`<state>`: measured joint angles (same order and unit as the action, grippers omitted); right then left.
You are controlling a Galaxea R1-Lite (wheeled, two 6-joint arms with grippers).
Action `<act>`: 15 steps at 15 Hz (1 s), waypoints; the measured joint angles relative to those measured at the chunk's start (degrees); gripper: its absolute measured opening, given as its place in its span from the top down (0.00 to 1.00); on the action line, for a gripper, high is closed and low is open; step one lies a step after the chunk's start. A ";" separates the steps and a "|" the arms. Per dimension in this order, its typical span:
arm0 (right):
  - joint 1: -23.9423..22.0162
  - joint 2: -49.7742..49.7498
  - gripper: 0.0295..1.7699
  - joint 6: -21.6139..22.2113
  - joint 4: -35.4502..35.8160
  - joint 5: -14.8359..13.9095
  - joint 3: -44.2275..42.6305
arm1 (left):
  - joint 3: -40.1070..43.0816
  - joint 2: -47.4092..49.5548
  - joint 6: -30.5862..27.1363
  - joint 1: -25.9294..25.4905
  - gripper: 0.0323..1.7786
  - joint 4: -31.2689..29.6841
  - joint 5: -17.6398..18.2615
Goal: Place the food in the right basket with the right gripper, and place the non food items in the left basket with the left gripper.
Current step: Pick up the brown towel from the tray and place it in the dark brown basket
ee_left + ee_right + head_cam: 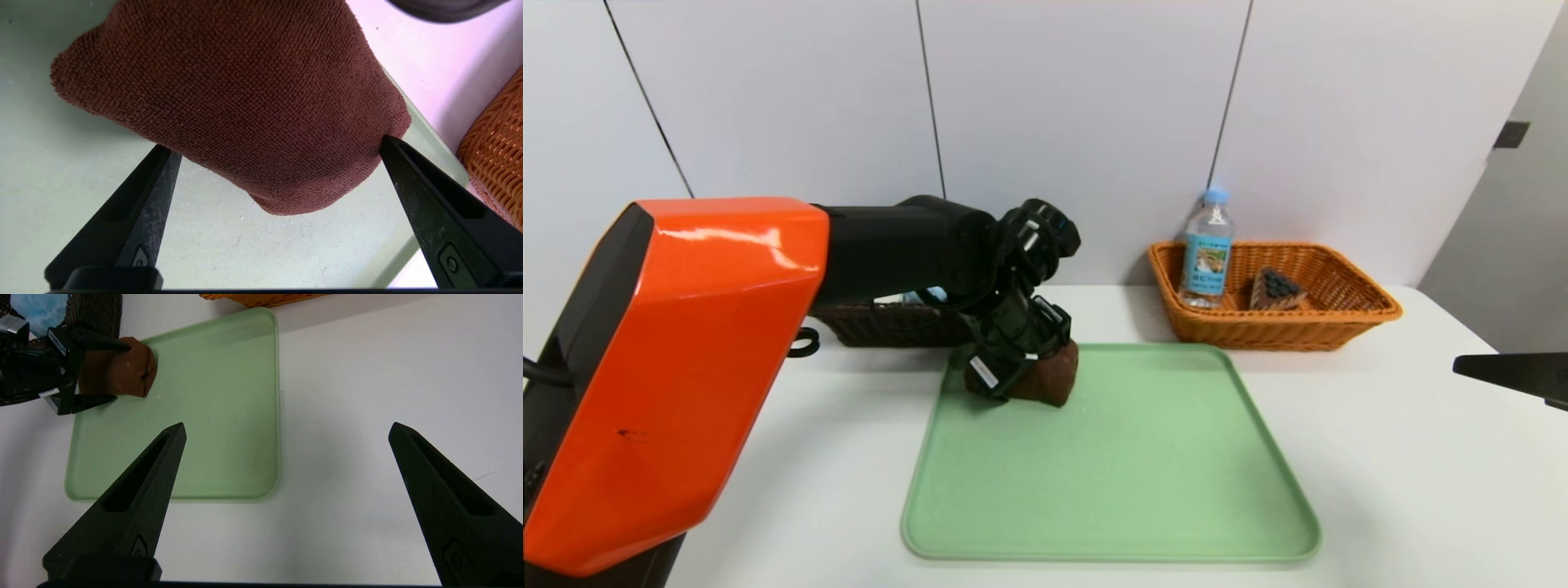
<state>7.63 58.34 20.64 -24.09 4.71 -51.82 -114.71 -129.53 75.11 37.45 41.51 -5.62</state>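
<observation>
I am reaching my left gripper [271,151] down over the brown rolled towel [233,98], jaws spread wide with a finger on either side of it and not yet clamped; the towel is lying on the green tray [1127,482], so this is the grasp step. Next I am needing to close, lift and carry it to the dark basket [890,324] just behind my wrist. My right gripper [286,428] is hanging wide and empty. The head view is showing the water bottle [1207,249] and cake slice [1276,290] in the orange basket [1347,322]; the left wrist view is catching only the basket's edge.
</observation>
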 joint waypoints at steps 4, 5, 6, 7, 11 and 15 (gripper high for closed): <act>-0.02 0.00 0.03 -0.06 0.04 0.06 0.01 | 0.00 -0.33 -0.16 -0.02 0.05 -0.37 0.00; -0.02 0.00 0.03 -0.06 0.02 0.09 0.01 | 0.00 -0.41 -0.16 -0.02 0.05 -0.33 0.02; -0.02 -0.02 0.03 -0.09 0.02 0.06 0.01 | 0.00 -0.52 -0.13 0.00 0.07 -0.35 0.00; -0.02 -0.05 0.03 -0.09 0.00 0.09 0.00 | 0.00 -0.57 -0.35 0.00 0.18 -0.37 -0.02; 0.00 -0.13 0.03 -0.16 0.06 0.13 -0.13 | 0.00 -0.63 -0.63 -0.07 0.49 -0.37 -0.05; 0.00 -0.13 0.03 -0.22 0.04 0.06 -0.13 | 0.00 -0.18 -0.68 -0.07 0.85 -0.37 -0.05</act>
<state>7.63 58.21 20.42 -24.05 4.77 -51.96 -114.71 -129.71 74.42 37.38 41.14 -5.67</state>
